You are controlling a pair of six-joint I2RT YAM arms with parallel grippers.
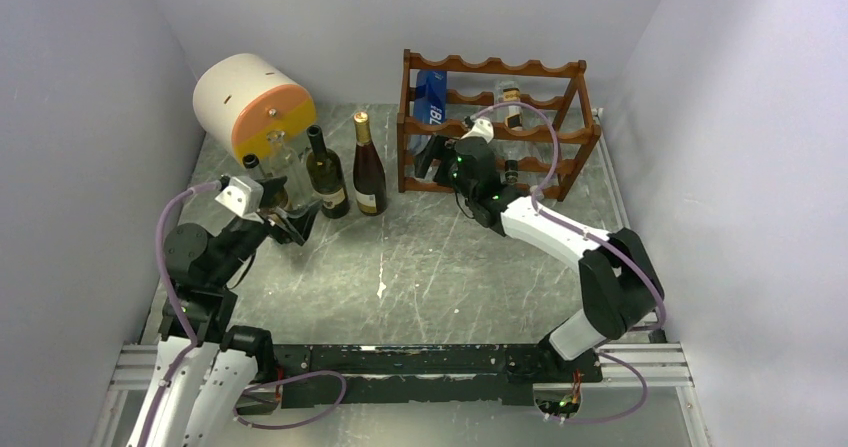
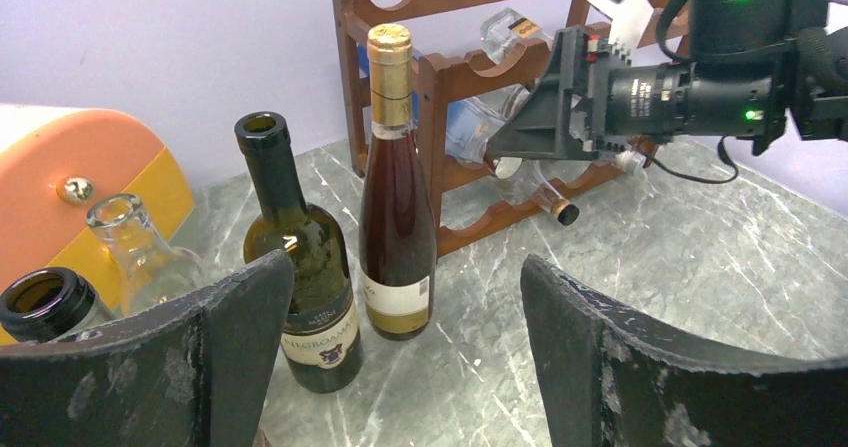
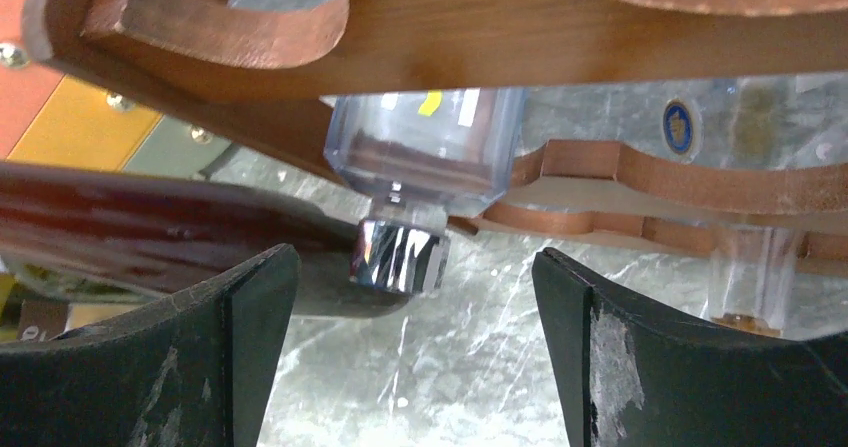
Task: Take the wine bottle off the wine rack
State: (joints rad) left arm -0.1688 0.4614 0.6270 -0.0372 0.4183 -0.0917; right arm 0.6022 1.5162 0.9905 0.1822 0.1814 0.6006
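The dark reddish-brown wine rack (image 1: 492, 117) stands at the back right of the table. A clear bottle with a blue label (image 1: 431, 97) lies in its lower left slot, and other clear bottles (image 1: 511, 104) lie further right. My right gripper (image 1: 433, 159) is open at the rack's left front. In the right wrist view its fingers (image 3: 240, 317) flank, from slightly below, the silver cap (image 3: 400, 255) of a clear bottle (image 3: 425, 147) lying in the rack (image 3: 600, 37), without touching it. My left gripper (image 1: 293, 223) is open and empty.
Several bottles stand left of the rack: a gold-foiled dark bottle (image 2: 395, 197), a green bottle (image 2: 305, 277), a clear bottle (image 2: 135, 242) and a dark one (image 2: 45, 302). A white and orange drum (image 1: 252, 102) lies at the back left. Walls close in on three sides.
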